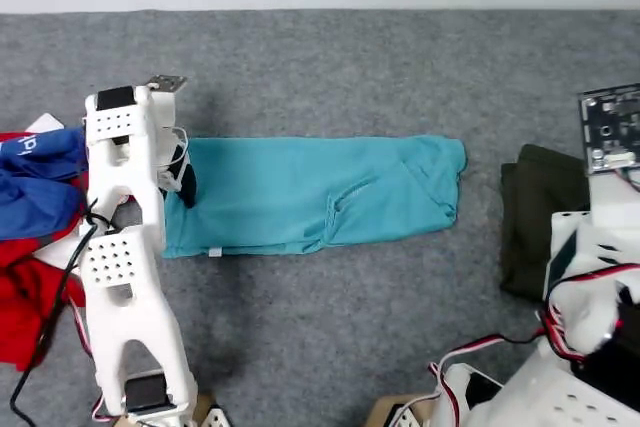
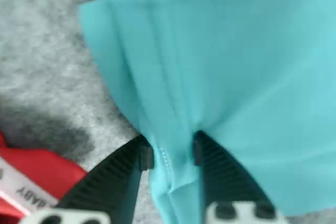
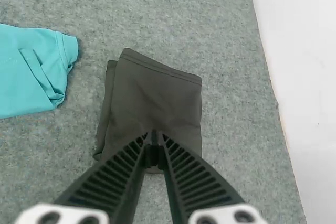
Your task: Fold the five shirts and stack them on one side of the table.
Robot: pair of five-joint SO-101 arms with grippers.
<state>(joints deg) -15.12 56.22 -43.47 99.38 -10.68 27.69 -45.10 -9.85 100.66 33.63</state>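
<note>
A teal shirt [image 1: 310, 192] lies folded into a long strip across the middle of the grey table. My left gripper [image 2: 168, 153] is closing on a bunched fold of the teal shirt [image 2: 236, 61] at its left end, where the left arm [image 1: 130, 147] stands. A dark olive shirt [image 3: 152, 106] lies folded at the table's right side [image 1: 535, 217]. My right gripper [image 3: 154, 145] hangs above the olive shirt, shut with nothing in it. A blue shirt [image 1: 40, 182] and a red shirt [image 1: 30, 297] lie heaped at the left edge.
The grey felt [image 1: 350, 67] covers the table, with bare room behind and in front of the teal shirt. A white surface [image 3: 299, 51] borders the felt at the right. Red cloth [image 2: 31, 177] lies close beside the left gripper.
</note>
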